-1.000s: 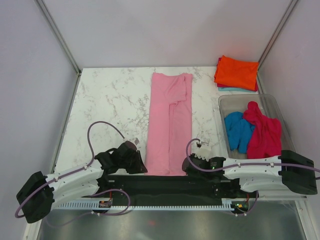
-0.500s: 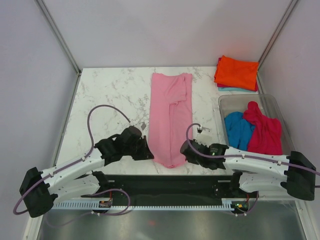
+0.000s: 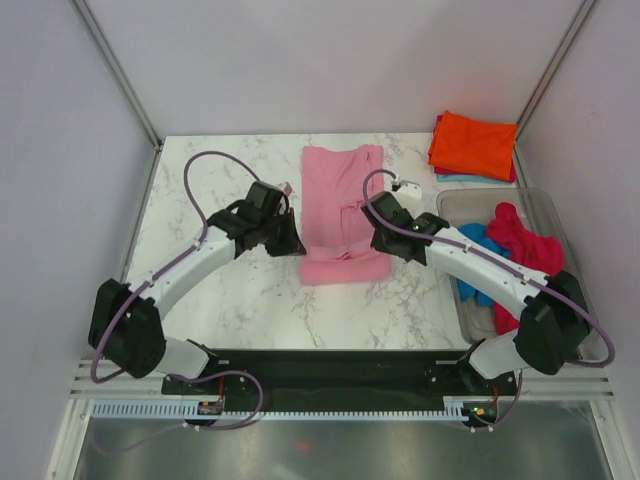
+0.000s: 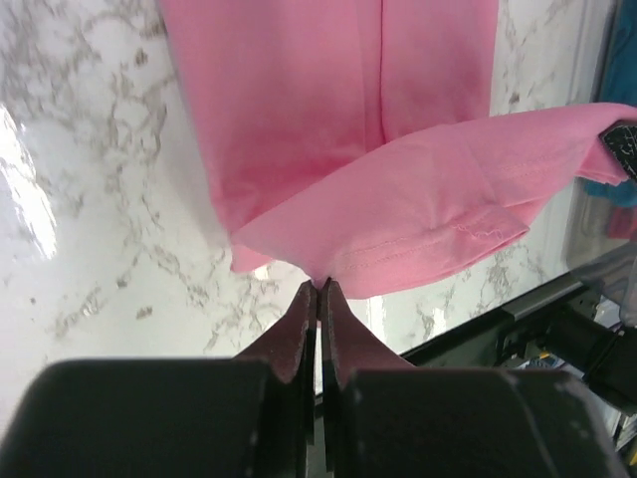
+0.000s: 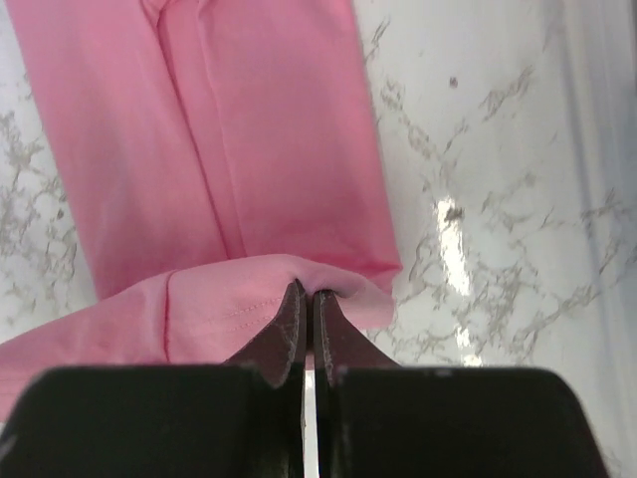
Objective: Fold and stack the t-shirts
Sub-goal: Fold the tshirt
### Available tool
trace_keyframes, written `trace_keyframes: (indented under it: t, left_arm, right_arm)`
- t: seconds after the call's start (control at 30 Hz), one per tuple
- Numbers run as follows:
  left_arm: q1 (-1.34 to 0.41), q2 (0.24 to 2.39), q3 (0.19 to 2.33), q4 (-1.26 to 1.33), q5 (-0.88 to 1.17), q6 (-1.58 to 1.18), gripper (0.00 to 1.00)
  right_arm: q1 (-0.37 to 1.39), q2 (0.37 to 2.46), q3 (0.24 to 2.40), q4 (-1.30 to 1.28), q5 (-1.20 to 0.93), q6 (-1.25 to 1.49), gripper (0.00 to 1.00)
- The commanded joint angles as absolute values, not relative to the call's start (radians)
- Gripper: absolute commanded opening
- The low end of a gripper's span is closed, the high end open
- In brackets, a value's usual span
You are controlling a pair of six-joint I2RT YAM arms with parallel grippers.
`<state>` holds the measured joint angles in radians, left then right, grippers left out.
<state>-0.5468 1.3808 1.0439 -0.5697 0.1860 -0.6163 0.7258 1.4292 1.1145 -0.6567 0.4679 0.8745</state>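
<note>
Arms pinch light pink tee left of clear bin
L gripper & R gripper, jaws shut tight, each nip a corner of the tee's near hem. Hem is held up & doubled back over the tee's body, which lies flat on marble table just left of the bin. Inside bin: bright blue tee w/ crimson-pink tee beside it. Just beyond bin: folded orange tee atop pale blue tee.

pink tee: mid-table, hem folded over | orange tee: folded, far-right | blue tee, crimson tee: crumpled
</note>
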Motion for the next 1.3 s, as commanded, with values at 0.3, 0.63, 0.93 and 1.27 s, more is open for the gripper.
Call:
trace_keyframes:
  t: [0.3,0.63,0.93,1.27]
  left_arm:
    - [-0.388,1.741,1.437,-0.597,0.27,-0.41,0.02]
    - [-0.357,1.971,1.635,-0.638,0.301,-0.38,0.02]
    - [-0.299,2.161,1.779,-0.696,0.351,-0.347,0.29]
    - [-0.169,2.225,2.11,-0.897,0.41,-0.316,0.66]
  right_arm:
    - [0.542,1.7,1.4,-0.591,0.365,0.637,0.0]
    - [0.472,1.864,1.497,-0.551,0.288,0.607,0.0]
    - [0.385,2.035,1.639,-0.546,0.192,0.598,0.28]
    - [0.264,1.964,1.768,-0.629,0.091,0.537,0.76]
